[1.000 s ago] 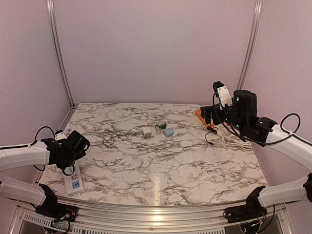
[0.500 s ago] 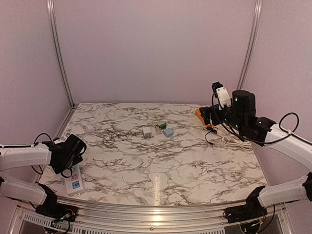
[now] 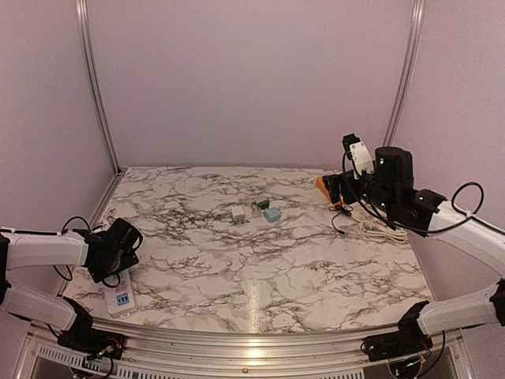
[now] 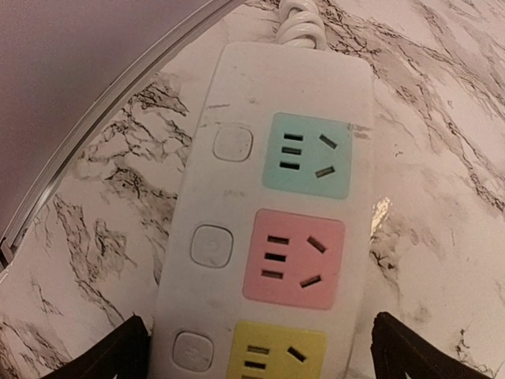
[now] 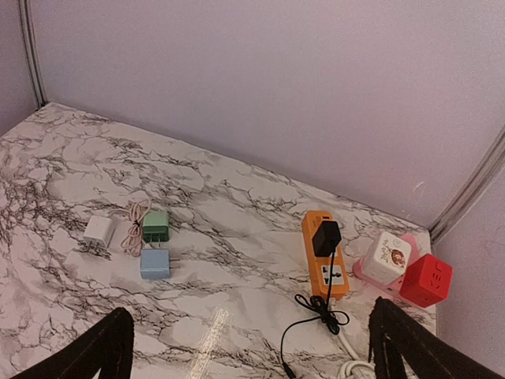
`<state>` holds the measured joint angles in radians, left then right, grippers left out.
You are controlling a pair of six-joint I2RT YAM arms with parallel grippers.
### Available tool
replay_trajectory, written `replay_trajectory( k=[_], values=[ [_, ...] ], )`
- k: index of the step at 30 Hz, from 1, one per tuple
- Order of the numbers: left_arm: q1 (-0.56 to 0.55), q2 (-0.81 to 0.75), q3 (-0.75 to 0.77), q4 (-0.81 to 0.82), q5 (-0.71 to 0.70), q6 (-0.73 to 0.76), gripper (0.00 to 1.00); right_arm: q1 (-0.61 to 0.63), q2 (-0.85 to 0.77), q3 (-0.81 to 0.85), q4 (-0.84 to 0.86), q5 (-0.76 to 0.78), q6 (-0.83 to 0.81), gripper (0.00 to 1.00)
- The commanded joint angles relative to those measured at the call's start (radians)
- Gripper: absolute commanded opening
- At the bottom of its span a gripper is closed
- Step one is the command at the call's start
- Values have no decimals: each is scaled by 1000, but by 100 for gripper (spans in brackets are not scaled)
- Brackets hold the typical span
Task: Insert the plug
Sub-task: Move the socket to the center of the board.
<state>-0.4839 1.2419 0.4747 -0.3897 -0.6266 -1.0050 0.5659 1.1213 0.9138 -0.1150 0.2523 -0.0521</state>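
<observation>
A white power strip point(image 4: 276, 197) with teal, pink and yellow sockets lies at the table's near left edge; it also shows in the top view point(image 3: 120, 295). My left gripper point(image 4: 252, 359) is open and hovers just above it, a finger on each side of the strip's yellow end, touching nothing. Three small plugs lie mid-table: white point(image 5: 99, 231), green point(image 5: 155, 226) and blue point(image 5: 155, 264). My right gripper point(image 5: 252, 351) is open and empty, held high over the right side of the table.
An orange power strip point(image 5: 323, 264) with a black adapter point(image 5: 327, 237) and a knotted black cord lies at the back right. White point(image 5: 387, 257) and red point(image 5: 424, 280) cube sockets stand beside it. A coiled white cable point(image 3: 380, 230) lies at the right edge.
My left gripper has moved lower and toward the near left, closer over the white power strip. The right arm has barely moved.
</observation>
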Motion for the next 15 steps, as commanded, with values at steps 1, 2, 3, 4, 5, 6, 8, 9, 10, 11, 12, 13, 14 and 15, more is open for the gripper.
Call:
replay_trajectory(
  k=[1,2,3,4,5,6,8,9,10,11,12,13,14,15],
  values=[
    [2,37,-9,48,67,18,99,4,-11,30,-13,3,8,98],
    [2,42,-12,51,73,19,99,4,-11,31,-13,3,8,98],
    [2,46,-13,55,76,19,98,4,-11,30,-12,3,7,99],
    [2,48,-14,57,79,19,98,4,-10,30,-11,3,7,98],
    [2,48,-15,61,87,18,96,4,-8,30,-11,3,8,98],
    [2,48,-17,67,95,19,95,4,-7,31,-11,1,9,98],
    [2,47,-18,83,108,20,92,4,-3,34,-9,-5,12,99],
    [2,47,-16,90,114,19,91,4,-1,36,-9,-9,14,99],
    [2,48,-14,98,121,20,89,4,2,40,-10,-11,14,99],
    [2,49,-13,106,131,20,88,5,4,44,-11,-14,15,99],
    [2,51,-11,115,142,19,86,4,6,46,-12,-16,16,99],
    [2,54,-8,124,154,19,85,4,7,49,-14,-17,16,98],
    [2,57,-6,133,166,18,83,4,8,51,-15,-16,15,99],
    [1,59,-5,141,177,16,82,4,8,53,-18,-17,15,98]
  ],
)
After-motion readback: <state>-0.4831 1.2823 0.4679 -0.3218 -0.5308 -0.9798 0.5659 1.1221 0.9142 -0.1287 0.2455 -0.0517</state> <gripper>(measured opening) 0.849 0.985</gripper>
